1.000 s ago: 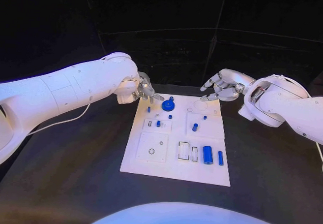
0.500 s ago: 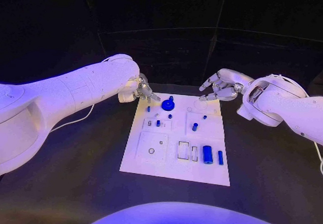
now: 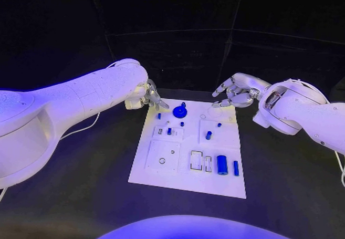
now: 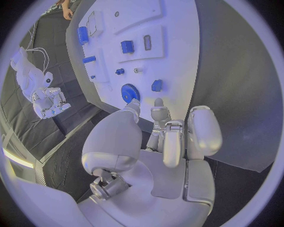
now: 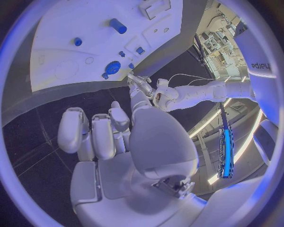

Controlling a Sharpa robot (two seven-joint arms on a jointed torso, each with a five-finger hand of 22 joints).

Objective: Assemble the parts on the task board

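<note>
Left hand hangs at the upper left corner of the task board, fingers loosely apart and, as far as the left wrist view lets me judge, holding nothing. Right hand hovers past the board's upper right corner, fingers curled partway but apart, also empty. Between them, in the upper middle of the head frame, stands the blue gear, lower right of the left hand and lower left of the right. I judge the left hand slightly nearer it. Lower right on the board lies a blue cylinder, its long axis running up the frame.
</note>
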